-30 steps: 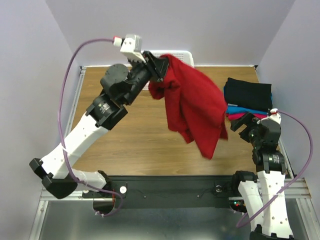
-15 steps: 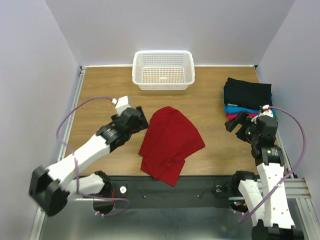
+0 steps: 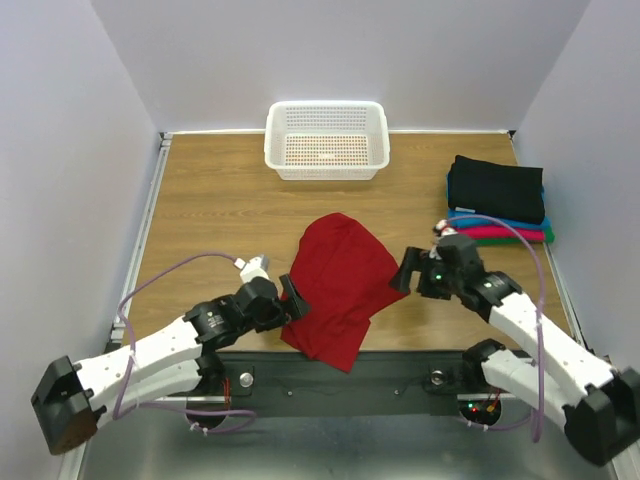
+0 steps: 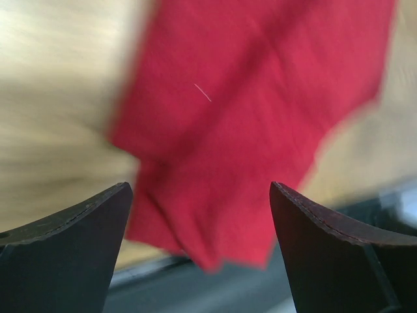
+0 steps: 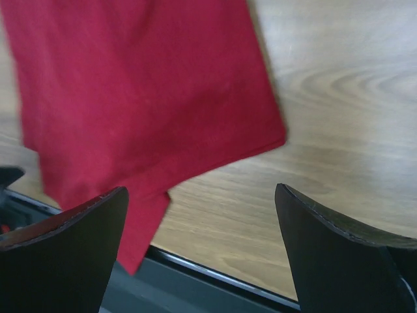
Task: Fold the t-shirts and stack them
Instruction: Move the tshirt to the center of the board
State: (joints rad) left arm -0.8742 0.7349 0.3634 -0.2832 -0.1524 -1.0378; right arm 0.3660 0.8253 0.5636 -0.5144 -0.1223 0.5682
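A dark red t-shirt (image 3: 340, 280) lies crumpled and unfolded near the table's front edge, its lower corner hanging over the black rail. My left gripper (image 3: 297, 301) is open just left of its lower part; the left wrist view shows the blurred red cloth (image 4: 247, 117) ahead of the spread fingers (image 4: 71, 248), nothing between them. My right gripper (image 3: 404, 272) is open at the shirt's right edge; the right wrist view shows the red hem (image 5: 130, 98) over wood. Folded t-shirts are stacked at the right: black (image 3: 497, 187) on top, then blue (image 3: 505, 218), magenta (image 3: 490, 232) and green (image 3: 537, 238).
A white perforated basket (image 3: 326, 140) stands at the back middle of the wooden table (image 3: 220, 210). The black front rail (image 3: 380, 365) runs along the near edge under the shirt's corner. Purple cables loop off both wrists.
My left gripper let go of the red shirt, which dropped from the air onto the table; that arm then came down to its lower left. My right arm swung left to the shirt's right edge.
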